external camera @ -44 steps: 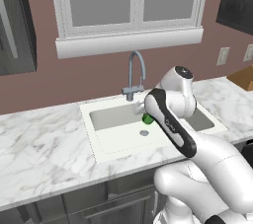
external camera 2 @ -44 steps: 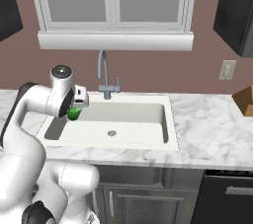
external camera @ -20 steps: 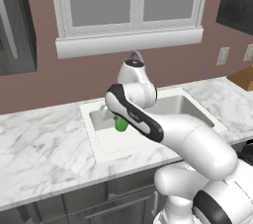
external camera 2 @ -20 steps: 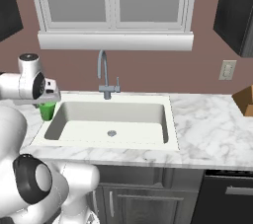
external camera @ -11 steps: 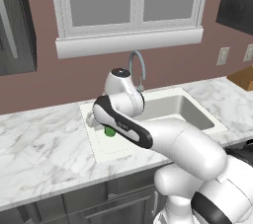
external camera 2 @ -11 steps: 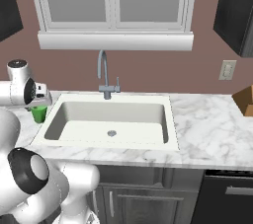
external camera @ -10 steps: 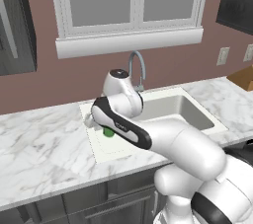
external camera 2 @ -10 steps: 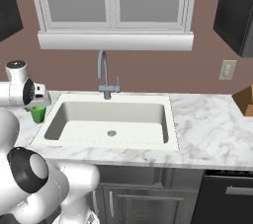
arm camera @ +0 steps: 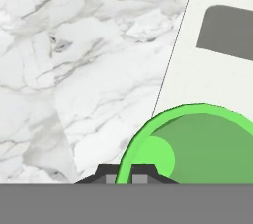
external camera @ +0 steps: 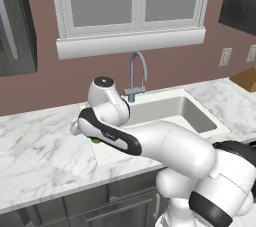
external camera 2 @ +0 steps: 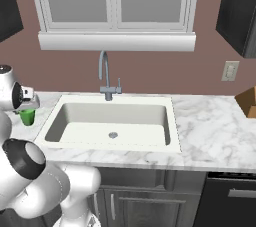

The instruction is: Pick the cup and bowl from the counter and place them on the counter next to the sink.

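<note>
cup (arm camera: 197, 144) rim pinched in claw (arm camera: 125, 172)

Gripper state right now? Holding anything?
Gripper: shut on the green cup's rim, at the sink's left edge over the counter.

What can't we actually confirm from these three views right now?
- Cup base: in the right base view it looks at the counter left of the sink, but contact is unclear.
- Cup in the left base view: the arm hides all but a green sliver.
- Claw fingers: the hand view's bottom edge cuts them off at the cup rim.
- Cup's far side: cut off in the hand view.
</note>
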You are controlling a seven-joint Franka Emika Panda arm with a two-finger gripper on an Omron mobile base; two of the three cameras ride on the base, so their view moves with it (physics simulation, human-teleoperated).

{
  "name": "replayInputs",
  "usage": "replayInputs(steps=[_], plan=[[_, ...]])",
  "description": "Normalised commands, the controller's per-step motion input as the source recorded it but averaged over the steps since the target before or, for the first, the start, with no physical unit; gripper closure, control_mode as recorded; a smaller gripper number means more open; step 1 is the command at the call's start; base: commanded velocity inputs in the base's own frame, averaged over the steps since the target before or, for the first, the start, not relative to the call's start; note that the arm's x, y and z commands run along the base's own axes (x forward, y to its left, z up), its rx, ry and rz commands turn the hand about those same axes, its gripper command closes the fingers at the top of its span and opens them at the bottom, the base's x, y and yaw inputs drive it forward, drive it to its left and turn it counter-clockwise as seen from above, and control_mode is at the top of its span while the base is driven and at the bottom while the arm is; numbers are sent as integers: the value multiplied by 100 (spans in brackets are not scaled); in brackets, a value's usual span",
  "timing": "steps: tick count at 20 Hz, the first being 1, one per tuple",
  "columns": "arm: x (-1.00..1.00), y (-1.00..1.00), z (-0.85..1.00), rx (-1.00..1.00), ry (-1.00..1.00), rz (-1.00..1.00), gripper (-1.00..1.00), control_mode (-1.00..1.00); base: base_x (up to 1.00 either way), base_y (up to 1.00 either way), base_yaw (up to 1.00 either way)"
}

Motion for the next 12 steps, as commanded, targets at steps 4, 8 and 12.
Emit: replayInputs(steps=[4, 8, 12], plan=[[0, 44, -9, -1, 0, 0, 100, -100, 0, 0, 0], [0, 16, -26, 0, 0, 0, 100, -100, 0, 0, 0], [0, 0, -25, 0, 0, 0, 100, -100, 0, 0, 0]])
